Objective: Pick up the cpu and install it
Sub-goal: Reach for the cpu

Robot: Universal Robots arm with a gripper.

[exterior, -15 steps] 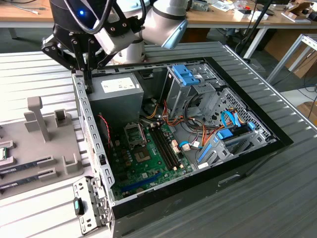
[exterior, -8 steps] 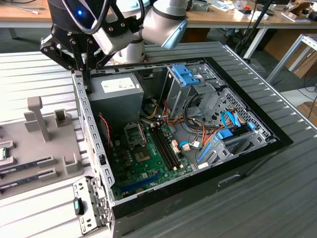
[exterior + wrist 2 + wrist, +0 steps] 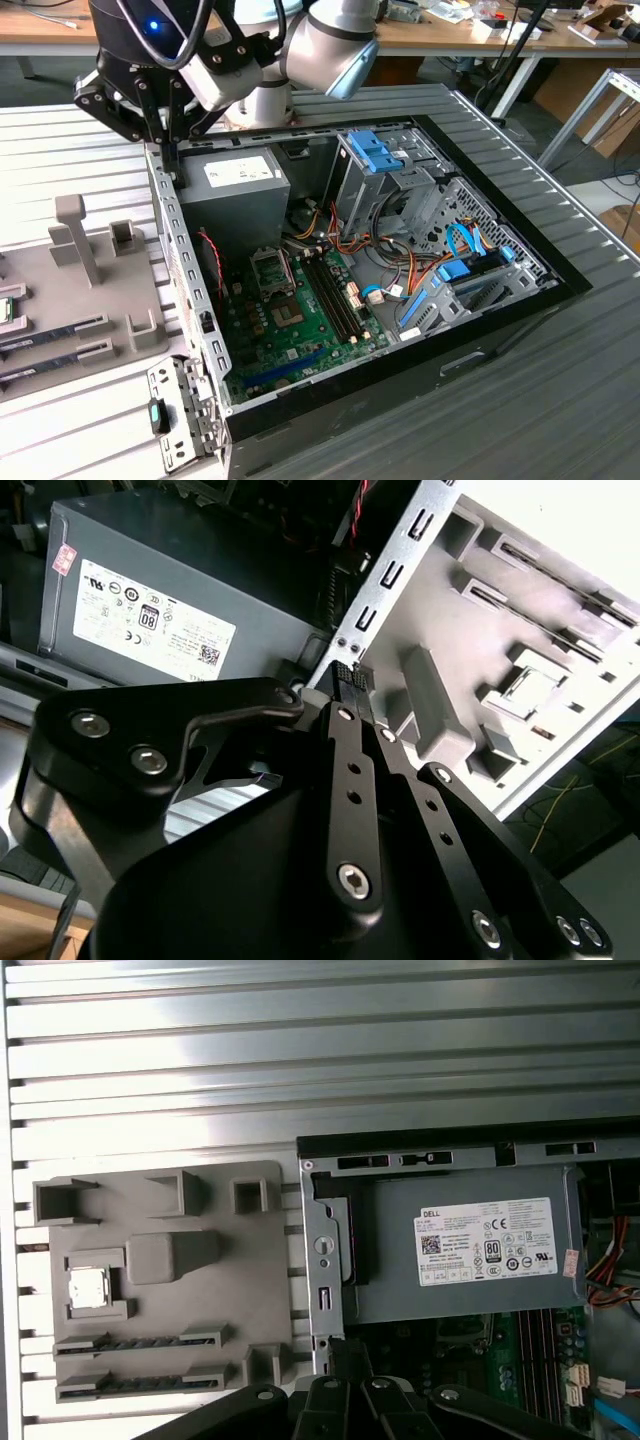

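The cpu [image 3: 88, 1288] sits in a square pocket near the grey tray's [image 3: 170, 1305] edge farthest from the computer case [image 3: 322, 1260], while the gripper [image 3: 352, 680] hangs over the case wall, jaws clenched together on nothing

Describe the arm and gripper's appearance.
Silver-grey arm with rounded joints and a pale-blue cap. Matte black gripper: angular linkage plates, silver screws, two slim fingers. A blue light glows on its mount, beside black cables.
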